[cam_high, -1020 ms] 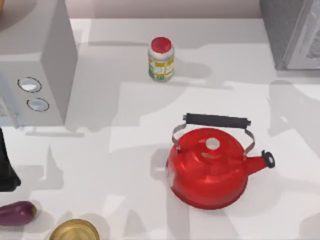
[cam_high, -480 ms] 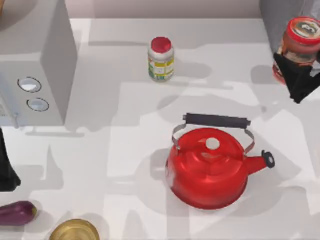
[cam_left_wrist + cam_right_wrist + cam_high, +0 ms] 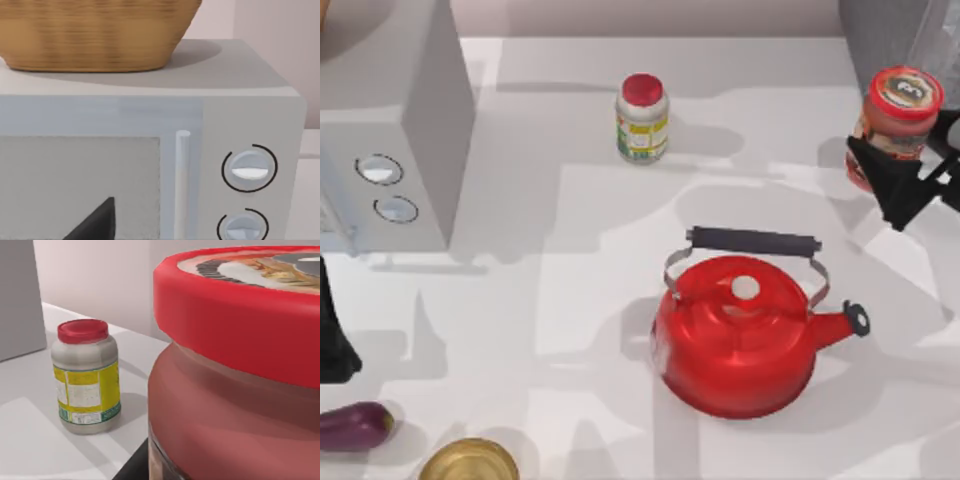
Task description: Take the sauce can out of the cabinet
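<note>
Right gripper (image 3: pixel 898 170) clamping small red-rimmed, red-orange sauce can (image 3: pixel 897 118), holding it above table's right edge, just clear of dark-grey cabinet (image 3: pixel 880 40). Keeping can upright, grip firm; steering clear of red kettle (image 3: pixel 740 330). Left gripper (image 3: pixel 332 330) parked at table's left side, finger state indeterminate.

Right gripper (image 3: pixel 905 185): matte black, with angular fingers tapering to pointed, wedge-shaped tips. Left arm (image 3: pixel 334 335): a plain black body at the table's left edge; a black wedge-shaped finger (image 3: pixel 95 222) appears in the left wrist view.
</note>
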Tool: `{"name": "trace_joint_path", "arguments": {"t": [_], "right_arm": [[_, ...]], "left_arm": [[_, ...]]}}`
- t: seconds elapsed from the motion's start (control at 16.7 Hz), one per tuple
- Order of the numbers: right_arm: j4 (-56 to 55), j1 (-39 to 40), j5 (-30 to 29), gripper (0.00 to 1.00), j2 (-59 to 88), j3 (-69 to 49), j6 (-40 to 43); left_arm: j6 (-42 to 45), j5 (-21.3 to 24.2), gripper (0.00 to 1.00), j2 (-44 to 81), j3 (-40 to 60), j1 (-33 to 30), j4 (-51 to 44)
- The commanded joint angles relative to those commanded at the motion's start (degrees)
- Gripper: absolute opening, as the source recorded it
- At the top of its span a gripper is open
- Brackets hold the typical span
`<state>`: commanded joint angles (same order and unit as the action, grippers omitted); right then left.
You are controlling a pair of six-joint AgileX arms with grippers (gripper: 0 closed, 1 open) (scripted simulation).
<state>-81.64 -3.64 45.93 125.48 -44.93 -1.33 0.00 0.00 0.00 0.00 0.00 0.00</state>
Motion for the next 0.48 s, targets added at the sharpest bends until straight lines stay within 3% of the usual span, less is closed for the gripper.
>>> {"name": "trace_joint_path", "arguments": {"t": [0.48], "right_arm": [[0.1,4.3,-2.1,0.00,3.1,-4.0,-2.3]], "left_arm": [[0.0,0.0,1.00,0.0,0.0,0.0,0.0]]}}
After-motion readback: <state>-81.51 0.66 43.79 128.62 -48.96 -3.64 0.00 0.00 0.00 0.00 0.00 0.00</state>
